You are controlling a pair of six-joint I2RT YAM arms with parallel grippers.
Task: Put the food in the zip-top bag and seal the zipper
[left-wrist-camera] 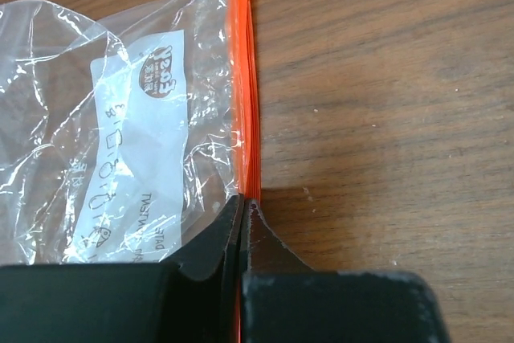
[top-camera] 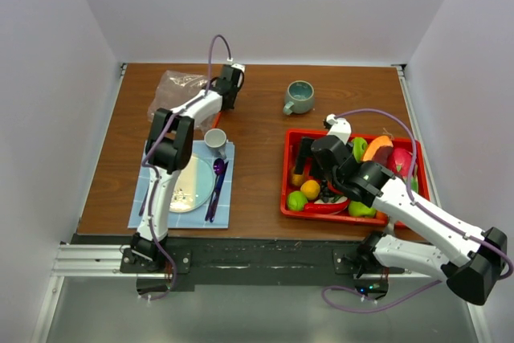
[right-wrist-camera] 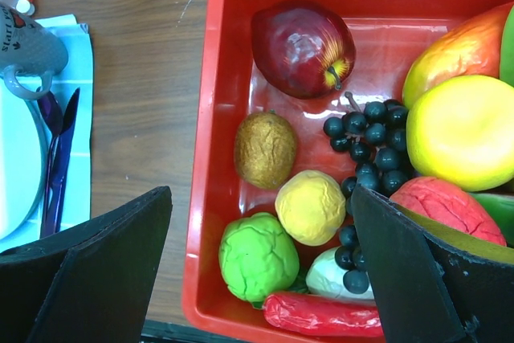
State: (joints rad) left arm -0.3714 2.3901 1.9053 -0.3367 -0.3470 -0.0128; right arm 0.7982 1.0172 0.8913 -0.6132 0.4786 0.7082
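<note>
The clear crinkly zip-top bag (top-camera: pixel 175 90) lies flat at the far left of the table. In the left wrist view the bag (left-wrist-camera: pixel 120 118) has its orange-red zipper (left-wrist-camera: pixel 246 78) running straight away from my left gripper (left-wrist-camera: pixel 243 203), which is shut on that strip. In the top view the left gripper (top-camera: pixel 231 79) is at the bag's right edge. My right gripper (right-wrist-camera: pixel 261 194) is open and empty, hovering over the red tray (right-wrist-camera: pixel 210 198) above a green ball (right-wrist-camera: pixel 259 256) and a yellow ball (right-wrist-camera: pixel 311 206). A red apple (right-wrist-camera: pixel 301 47), a brown kiwi (right-wrist-camera: pixel 265 149), dark grapes (right-wrist-camera: pixel 371 138) and a red chili (right-wrist-camera: pixel 321 315) lie around them.
The red tray (top-camera: pixel 287 174) sits at the right. A teal mug (top-camera: pixel 299 97) stands behind it. At the left front, a blue mat (top-camera: pixel 144 198) carries a plate (top-camera: pixel 193 184), a small cup (top-camera: pixel 214 140) and purple cutlery (top-camera: pixel 217 178).
</note>
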